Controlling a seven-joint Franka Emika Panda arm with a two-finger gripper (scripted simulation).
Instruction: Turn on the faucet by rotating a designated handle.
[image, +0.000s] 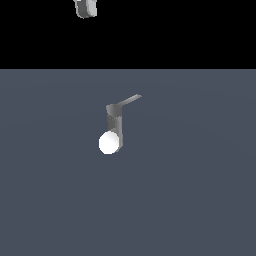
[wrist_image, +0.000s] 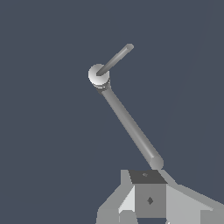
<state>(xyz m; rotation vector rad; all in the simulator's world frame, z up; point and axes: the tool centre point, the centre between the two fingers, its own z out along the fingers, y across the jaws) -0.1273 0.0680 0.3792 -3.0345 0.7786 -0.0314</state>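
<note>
The faucet (image: 115, 124) is a small grey upright column in the middle of the floor, with a white ball (image: 109, 143) at its lower end. The handle (image: 130, 100), a thin grey bar, sticks out from the column's top toward the exterior view's right. My gripper (image: 85, 8) shows only as a grey piece at the top edge, far from the faucet and touching nothing. In the wrist view the white ball (wrist_image: 98, 74), the thin handle (wrist_image: 116, 56) and a thicker grey shaft (wrist_image: 131, 127) lie beyond my gripper (wrist_image: 148, 194). Its jaws are not clearly shown.
The faucet stands on a plain dark blue-grey floor (image: 200, 200). A black background fills the upper part of the exterior view. No other object shows.
</note>
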